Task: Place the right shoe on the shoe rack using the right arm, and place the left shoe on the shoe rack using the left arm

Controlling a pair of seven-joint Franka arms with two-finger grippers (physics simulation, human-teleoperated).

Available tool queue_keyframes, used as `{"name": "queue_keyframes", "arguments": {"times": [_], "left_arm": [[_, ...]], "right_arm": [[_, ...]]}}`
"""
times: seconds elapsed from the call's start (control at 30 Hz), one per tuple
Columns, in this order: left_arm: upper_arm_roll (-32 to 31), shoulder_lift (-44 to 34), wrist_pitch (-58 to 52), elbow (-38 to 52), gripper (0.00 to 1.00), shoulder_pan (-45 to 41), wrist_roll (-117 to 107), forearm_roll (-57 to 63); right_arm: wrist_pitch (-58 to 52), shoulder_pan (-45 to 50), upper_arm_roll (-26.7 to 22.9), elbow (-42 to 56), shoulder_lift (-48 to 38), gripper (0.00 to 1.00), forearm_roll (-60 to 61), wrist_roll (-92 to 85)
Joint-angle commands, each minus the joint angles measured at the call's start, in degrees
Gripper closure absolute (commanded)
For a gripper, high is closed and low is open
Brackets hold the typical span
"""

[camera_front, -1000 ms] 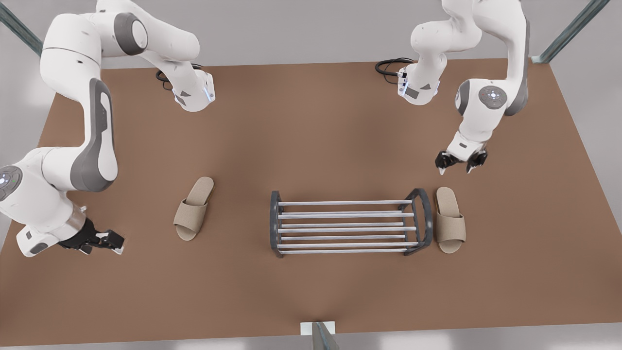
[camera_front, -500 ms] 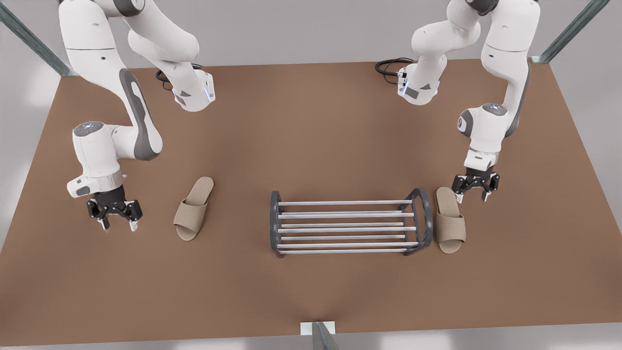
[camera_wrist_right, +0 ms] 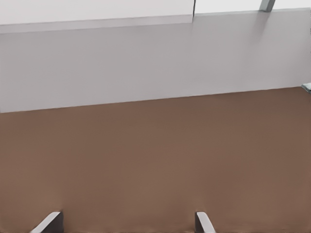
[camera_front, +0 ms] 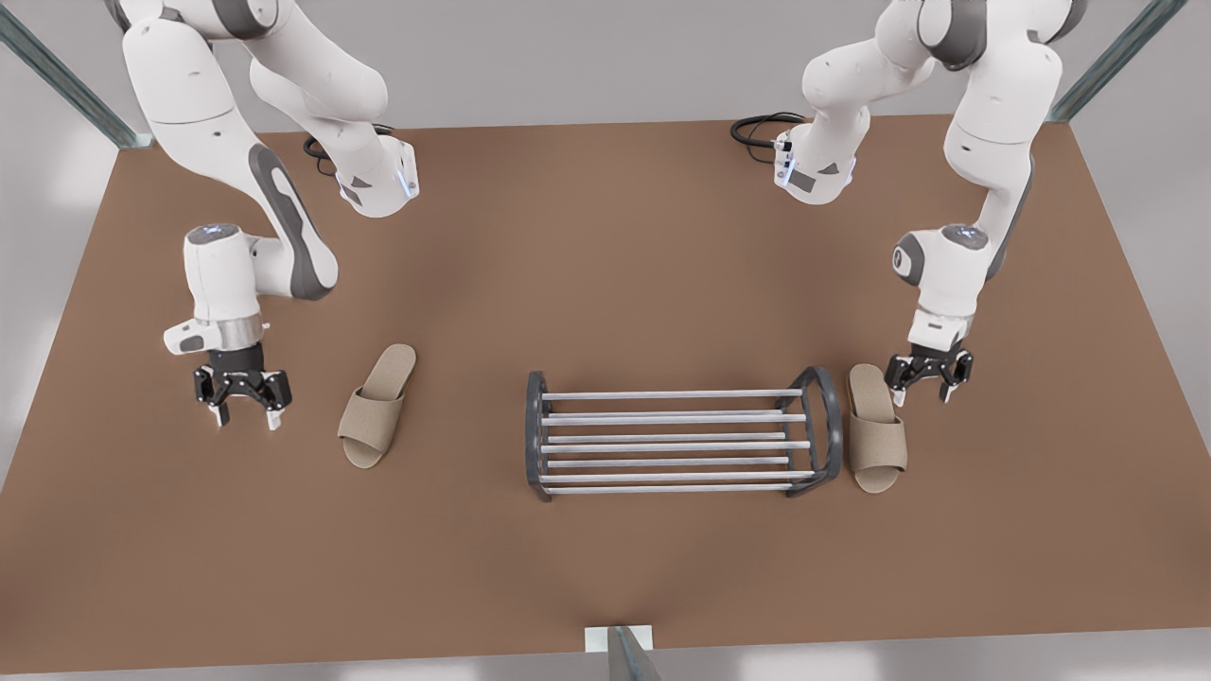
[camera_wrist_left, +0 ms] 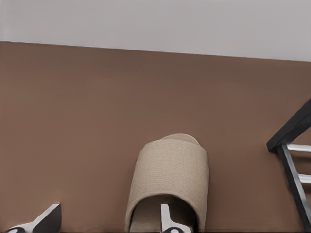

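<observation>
Beside the rack-side slipper (camera_front: 875, 430), left jaws gape; right jaws gape over open table (camera_front: 605, 284).

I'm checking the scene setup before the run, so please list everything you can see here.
shoe rack: 1, silver bars with dark grey ends, middle of the table
near slipper: 1, beige, close beside the rack's end at the front view's right
far slipper: 1, beige, apart from the rack at the front view's left
table: 1, brown, under everything
left claw: 1, black, open, at the near slipper's heel
right claw: 1, black, open, above bare table beside the far slipper
</observation>
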Motion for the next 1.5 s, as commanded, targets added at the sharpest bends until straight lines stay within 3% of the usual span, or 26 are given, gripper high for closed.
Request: {"name": "queue_keyframes", "arguments": {"times": [0.0, 0.2, 0.43, 0.63, 1.13, 1.2, 1.3, 1.4, 1.47], "left_arm": [[0.00, 1.66, 0.55, 0.91, 0.01, 0.50, 3.07, 0.16], [-0.09, 4.12, 0.64, 1.88, 0.01, 0.41, 3.07, 1.65], [-0.09, 6.67, 0.64, 3.90, 0.00, 0.33, 3.07, 1.65], [-0.27, 7.46, 0.64, 4.34, 0.01, -0.20, 3.07, 1.65], [-0.44, 11.42, 0.72, 9.09, 0.01, -0.20, 3.07, 2.71], [-0.44, 11.33, 0.72, 9.09, 0.04, -0.20, 3.07, 2.71], [-0.44, 11.59, 0.72, 9.09, 0.18, -0.29, 3.07, 2.88], [-0.36, 12.39, 0.72, 9.26, 0.21, -0.29, 3.07, 3.94], [-0.36, 12.47, 0.64, 9.26, 0.43, -0.29, 3.07, 4.20]], "right_arm": [[1.59, 0.40, 0.11, -2.52, -0.64, 0.00, -0.01, 0.33], [1.51, 1.19, 2.74, -5.07, 1.82, 0.00, 0.16, 0.50], [1.42, 1.63, 10.48, -12.63, -3.45, 0.00, 0.78, 6.83], [1.42, 0.93, 11.09, -15.09, -4.15, 0.00, 0.78, 6.83], [1.42, -0.83, 9.86, -11.75, 4.02, 0.00, 1.57, 6.92], [1.42, -0.74, 9.86, -11.13, 4.19, 0.00, 1.74, 6.74], [1.51, -0.74, 9.16, -10.78, 5.86, 0.00, 1.74, 6.31], [1.51, -0.83, 8.54, -10.78, 6.66, 0.00, 1.83, 6.22], [1.59, -0.92, 8.19, -10.78, 7.01, 0.00, 1.83, 6.22]]}}
